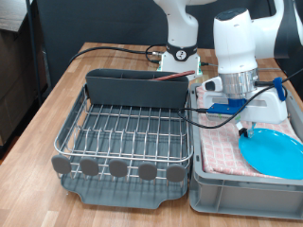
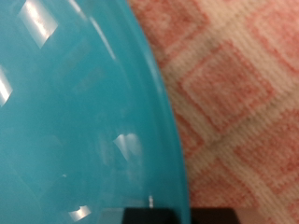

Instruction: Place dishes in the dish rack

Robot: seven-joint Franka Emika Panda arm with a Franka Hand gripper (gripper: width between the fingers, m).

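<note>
The round light-blue plate (image 1: 273, 151) lies on the pink-checked cloth in the grey crate (image 1: 204, 180) at the exterior view's right. My gripper (image 1: 243, 129) hangs low over the plate's rim, at its edge nearest the rack. In the wrist view the plate (image 2: 75, 112) fills most of the picture, very close, with a dark fingertip (image 2: 157, 217) at the frame's edge by the rim. The silver wire dish rack (image 1: 123, 132) on its dark tray stands at the left. A reddish-brown spoon handle (image 1: 171, 78) shows at the grey cutlery bin (image 1: 133, 90). I cannot make out the mug.
Grey round discs (image 1: 118, 167) line the rack's front edge. The checked cloth (image 2: 243, 103) lies beside the plate. A black cable (image 1: 204, 111) runs from the arm across the crate's rim. The robot's base (image 1: 178, 57) stands behind the rack on the wooden table (image 1: 47, 104).
</note>
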